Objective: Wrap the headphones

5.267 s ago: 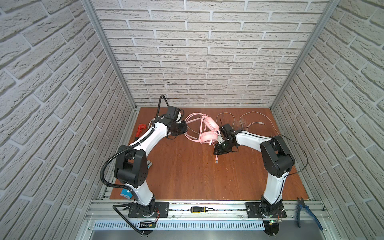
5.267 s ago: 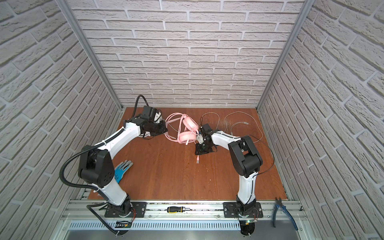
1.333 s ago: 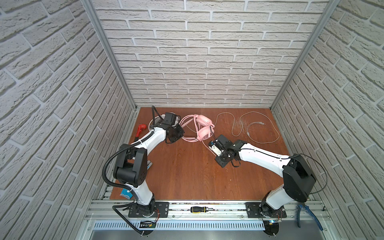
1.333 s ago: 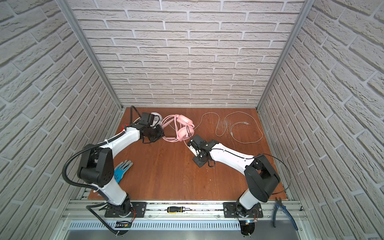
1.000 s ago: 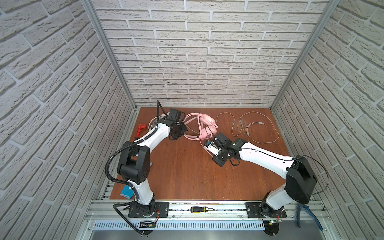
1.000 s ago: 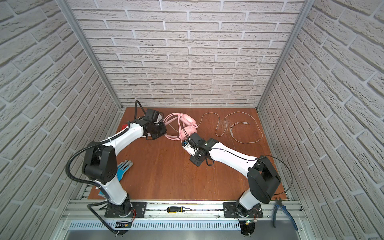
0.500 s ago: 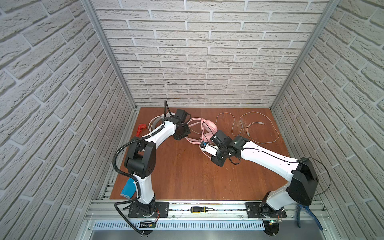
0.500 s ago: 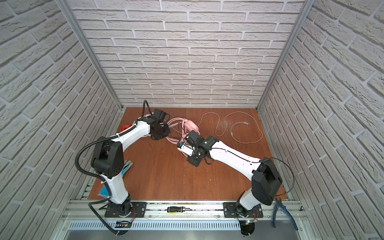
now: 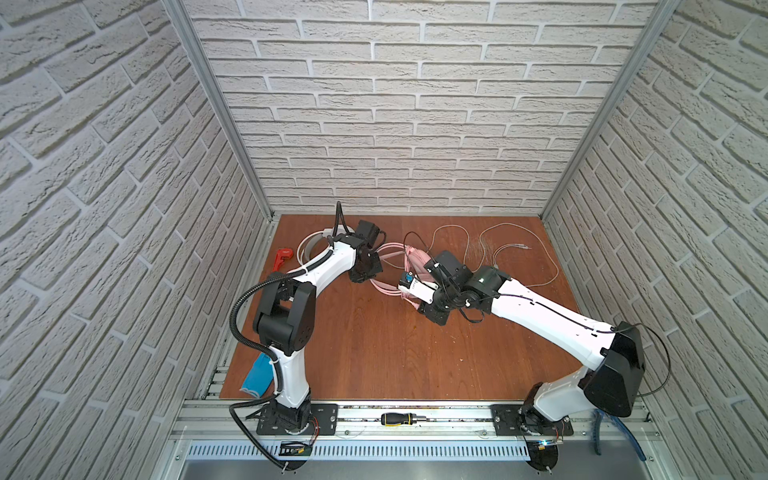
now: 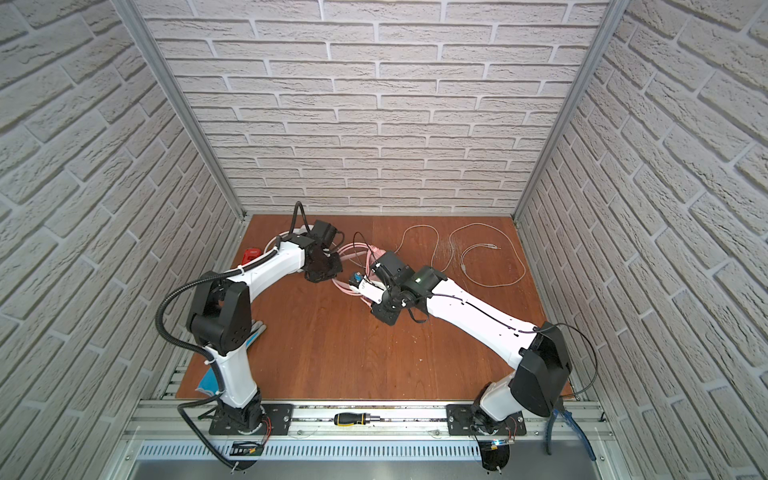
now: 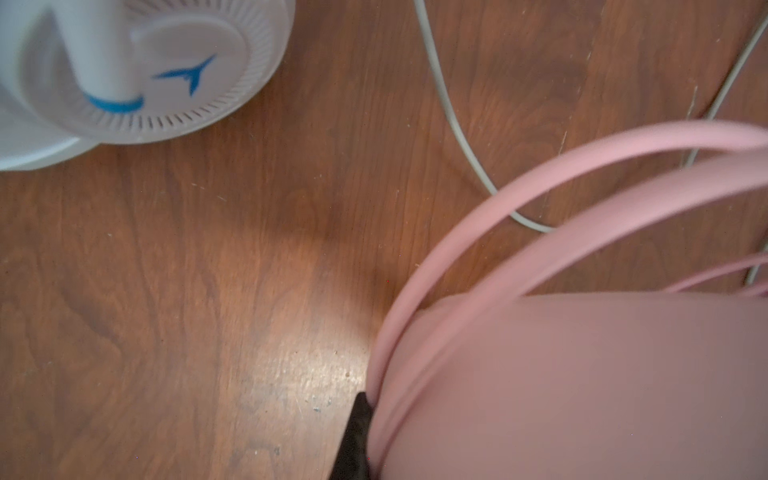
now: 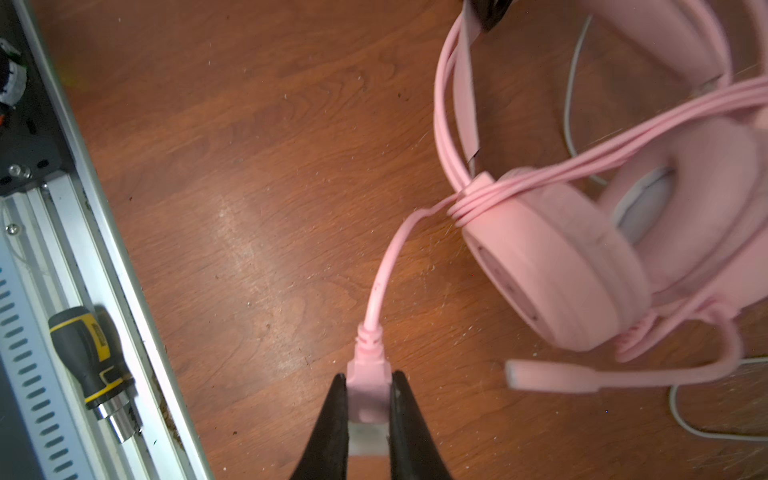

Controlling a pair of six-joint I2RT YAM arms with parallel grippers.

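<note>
**A:** What lies on the brown wooden tabletop [image 9: 374, 353]?

**B:** 2 headsets. The pink over-ear headset with round padded earcups [image 12: 552, 257] lies on its side between the 2 arms. The white plastic headset with a blue mark on its earcup [image 11: 145, 75] sits just beside the pink headset, on the left arm's side. 1 loose pale grey cable [image 11: 453, 124] sprawls beside the pink headset on the right arm's side.

**A:** And the pincers?

**B:** The left gripper [image 12: 484, 14] is clamped on the pink headset's flat headband strap. The right gripper [image 12: 369, 399] is narrow, pinching the pink plug [image 12: 368, 361] at the end of the thin pink cable [image 12: 384, 266].

**A:** How does the headset lie from that plug?

**B:** Ahead of the right gripper and off to one side. The plug's long axis runs in line with the fingers, pointing roughly toward the nearer earcup. From the plug, 1 short free run of cable reaches that earcup's edge, where about 4 strands already cross it.

**A:** Which arm is nearer?

**B:** The right, to the cable end; the left, to the headband. I judge the wrapping nearly done, with only that short tail to lay or tuck.
</note>
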